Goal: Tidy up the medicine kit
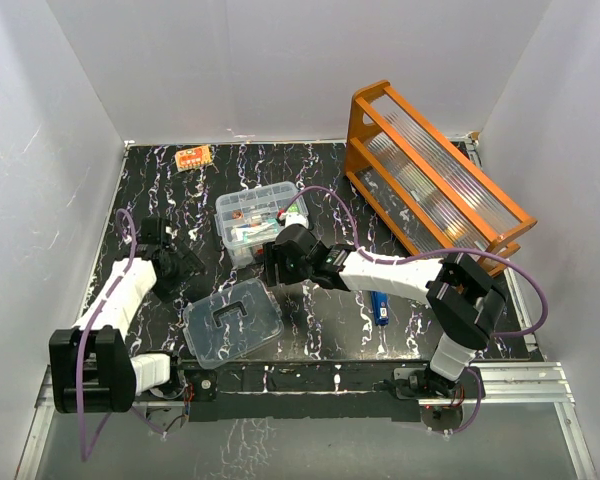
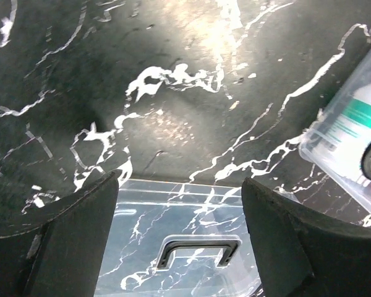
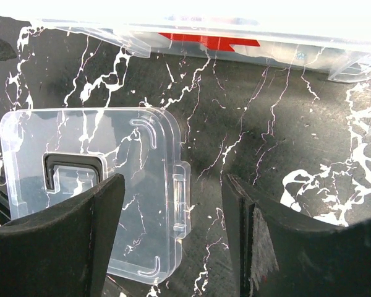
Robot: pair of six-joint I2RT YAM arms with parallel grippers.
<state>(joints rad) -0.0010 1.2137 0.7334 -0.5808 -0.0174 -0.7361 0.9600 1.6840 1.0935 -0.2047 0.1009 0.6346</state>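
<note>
The medicine kit box (image 1: 255, 222) is clear plastic, open, with small items inside, at mid table. Its red cross shows at the top of the right wrist view (image 3: 204, 41). Its clear lid (image 1: 232, 320) with a dark handle lies flat near the front edge. My left gripper (image 1: 185, 270) is open and empty, left of the box and just behind the lid; the lid (image 2: 196, 252) shows between its jaws (image 2: 180, 185). My right gripper (image 1: 275, 262) is part open and empty in front of the box, above the lid's right edge (image 3: 93, 179).
A large orange wooden rack (image 1: 435, 180) with ribbed clear panels stands at the back right. A small orange packet (image 1: 192, 157) lies at the back left. A blue item (image 1: 381, 308) lies right of the lid under the right arm. White walls enclose the table.
</note>
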